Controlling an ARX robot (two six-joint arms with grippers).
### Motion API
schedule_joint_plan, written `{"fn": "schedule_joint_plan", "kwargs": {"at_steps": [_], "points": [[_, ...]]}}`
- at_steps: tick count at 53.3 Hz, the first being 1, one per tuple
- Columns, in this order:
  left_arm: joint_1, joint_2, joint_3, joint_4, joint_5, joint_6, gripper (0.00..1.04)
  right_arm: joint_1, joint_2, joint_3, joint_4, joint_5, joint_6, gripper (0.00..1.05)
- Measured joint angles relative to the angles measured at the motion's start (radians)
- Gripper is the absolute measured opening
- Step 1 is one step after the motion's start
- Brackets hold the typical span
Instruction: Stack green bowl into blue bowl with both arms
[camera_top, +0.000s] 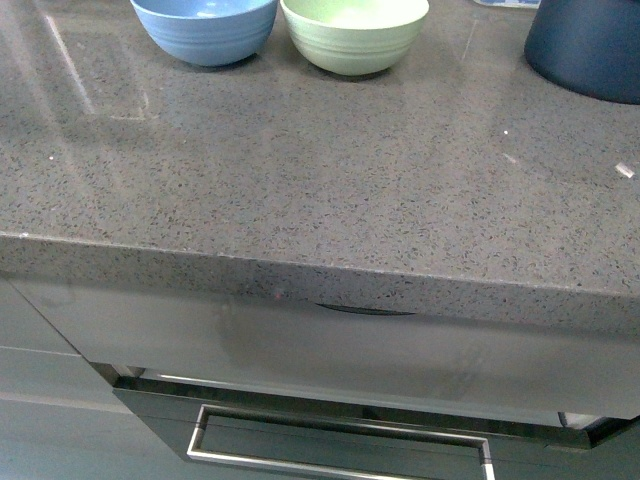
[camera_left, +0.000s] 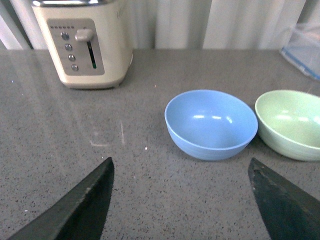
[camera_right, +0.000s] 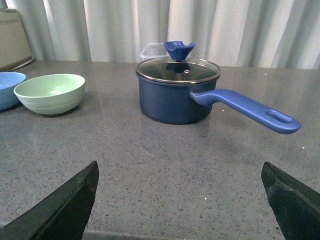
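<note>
The blue bowl (camera_top: 205, 28) and the green bowl (camera_top: 355, 33) stand upright side by side, almost touching, on the grey speckled counter (camera_top: 300, 170). Both are empty. The left wrist view shows the blue bowl (camera_left: 211, 124) ahead of my left gripper (camera_left: 182, 172), with the green bowl (camera_left: 290, 122) beside it. My left gripper is open and empty above the counter. The right wrist view shows the green bowl (camera_right: 50, 93) far off to one side, with the blue bowl (camera_right: 7, 89) beyond it. My right gripper (camera_right: 180, 172) is open and empty. Neither arm shows in the front view.
A dark navy saucepan (camera_right: 177, 95) with a glass lid and a long blue handle (camera_right: 247, 109) stands ahead of my right gripper; it also shows in the front view (camera_top: 590, 45). A cream toaster (camera_left: 82, 42) stands at the back. A clear plastic container (camera_left: 305, 47) sits behind the green bowl.
</note>
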Motion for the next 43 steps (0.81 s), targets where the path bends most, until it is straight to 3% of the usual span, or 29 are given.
{"fn": "schedule_joint_plan", "kwargs": {"at_steps": [5,12,21,23,27,43], "points": [[0.023,-0.060,-0.137,0.164,0.021,-0.019,0.60,0.000,0.000,0.000,0.000,0.000,0.000,0.95],[0.049,-0.157,-0.261,0.194,0.043,-0.029,0.31,0.000,0.000,0.000,0.000,0.000,0.000,0.95],[0.072,-0.241,-0.352,0.196,0.074,-0.033,0.05,0.000,0.000,0.000,0.000,0.000,0.000,0.95],[0.103,-0.271,-0.377,0.195,0.119,-0.036,0.04,0.000,0.000,0.000,0.000,0.000,0.000,0.95],[0.132,-0.330,-0.419,0.180,0.121,-0.037,0.04,0.000,0.000,0.000,0.000,0.000,0.000,0.95],[0.134,-0.531,-0.520,0.076,0.126,-0.036,0.04,0.000,0.000,0.000,0.000,0.000,0.000,0.95]]}}
